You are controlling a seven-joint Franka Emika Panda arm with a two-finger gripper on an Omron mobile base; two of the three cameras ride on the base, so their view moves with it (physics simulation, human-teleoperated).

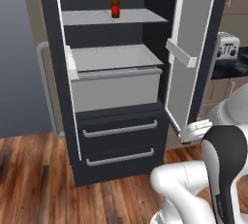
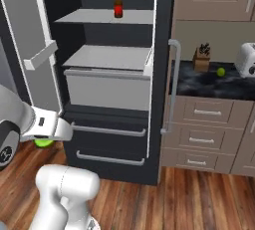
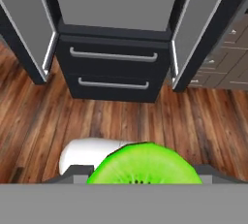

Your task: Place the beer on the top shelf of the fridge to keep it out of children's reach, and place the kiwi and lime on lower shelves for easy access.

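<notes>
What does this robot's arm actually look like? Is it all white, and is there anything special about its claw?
The arm is built of smooth, rounded, glossy white segments with a dark grey to black band at a joint. No loose cables show. One segment bears a small dark mark. The claw has small dark fingertips.

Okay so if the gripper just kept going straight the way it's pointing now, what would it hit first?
Most likely the wood floor in front of the fridge. The gripper, shut on the kiwi, seems angled down toward the boards short of the dark lower drawers, though depth is hard to judge.
</notes>
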